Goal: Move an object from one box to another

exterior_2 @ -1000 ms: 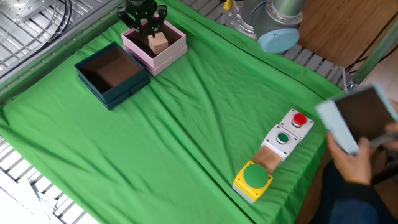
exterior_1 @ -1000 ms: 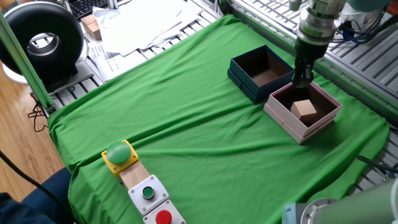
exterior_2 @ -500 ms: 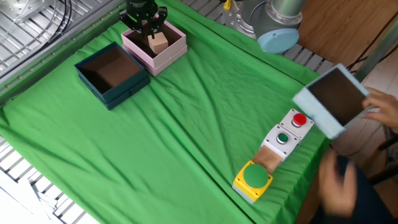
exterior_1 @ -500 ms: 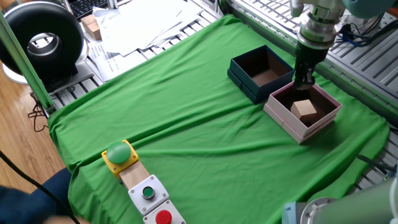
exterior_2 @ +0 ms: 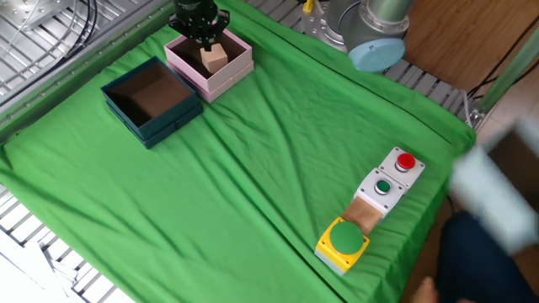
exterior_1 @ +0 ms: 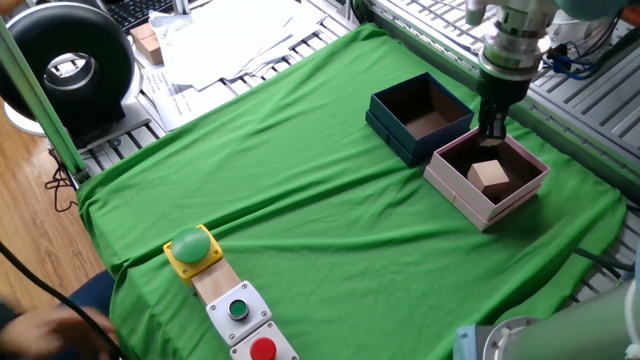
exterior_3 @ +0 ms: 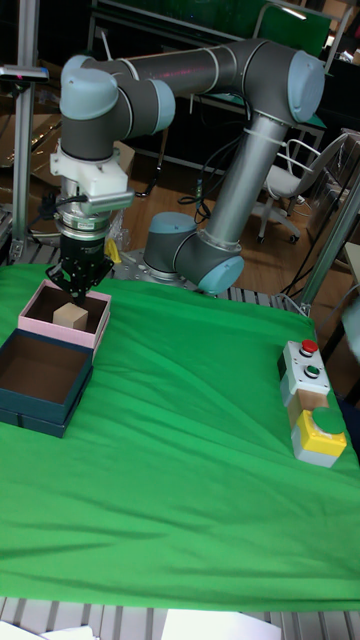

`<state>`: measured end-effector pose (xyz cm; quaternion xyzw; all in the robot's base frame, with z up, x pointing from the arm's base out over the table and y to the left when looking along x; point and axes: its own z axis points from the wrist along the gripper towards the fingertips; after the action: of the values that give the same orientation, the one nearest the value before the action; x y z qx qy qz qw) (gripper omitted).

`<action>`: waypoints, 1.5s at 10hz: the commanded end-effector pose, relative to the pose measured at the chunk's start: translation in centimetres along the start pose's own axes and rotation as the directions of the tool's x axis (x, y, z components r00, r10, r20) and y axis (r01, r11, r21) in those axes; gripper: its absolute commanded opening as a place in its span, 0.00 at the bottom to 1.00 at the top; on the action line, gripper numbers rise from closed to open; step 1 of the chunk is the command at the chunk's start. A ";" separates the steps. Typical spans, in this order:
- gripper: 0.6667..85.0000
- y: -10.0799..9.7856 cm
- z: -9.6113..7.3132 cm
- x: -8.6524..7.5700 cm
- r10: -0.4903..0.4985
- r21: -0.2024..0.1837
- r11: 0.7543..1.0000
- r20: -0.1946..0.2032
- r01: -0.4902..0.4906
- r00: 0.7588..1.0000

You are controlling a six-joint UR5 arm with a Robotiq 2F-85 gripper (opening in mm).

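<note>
The small tan wooden cube [exterior_1: 490,176] [exterior_2: 216,57] [exterior_3: 70,317] lies inside the pale-pink box [exterior_1: 452,188] [exterior_2: 226,82] [exterior_3: 31,312]. Directly beside it stands the dark navy box [exterior_1: 398,137] [exterior_2: 160,128] [exterior_3: 35,412], with only its brown floor showing inside. My gripper [exterior_1: 492,132] [exterior_2: 200,25] [exterior_3: 80,288] hangs pointing down over the pink box's back part, just above the cube and not touching it. Its fingers are nearly closed and hold nothing.
A button panel with a green-on-yellow button [exterior_1: 192,245] [exterior_2: 345,240] [exterior_3: 318,432] and small green and red buttons lies on the green cloth. Papers [exterior_1: 230,40], a wooden block [exterior_1: 148,42] and a black round device [exterior_1: 70,60] sit beyond the cloth. A blurred person [exterior_2: 497,194] moves at the table's edge.
My gripper has drifted slightly down and toward the cube. The cube has stayed put. The person at the table's edge has kept moving.
</note>
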<state>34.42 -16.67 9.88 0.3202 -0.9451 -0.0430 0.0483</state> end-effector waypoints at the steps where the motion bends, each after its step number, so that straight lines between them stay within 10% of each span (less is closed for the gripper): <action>1: 0.10 0.0 -0.1 0.3 -0.022 -0.002 1.000 -0.010 0.022 1.000; 3: 0.72 -1.0 0.2 0.6 -0.218 0.034 0.975 -0.021 0.218 0.976; 15: 1.00 -0.5 5.3 2.3 -0.349 0.015 0.937 0.025 0.349 0.937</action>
<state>31.93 -17.88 5.78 0.4733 -0.8786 -0.0512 0.0380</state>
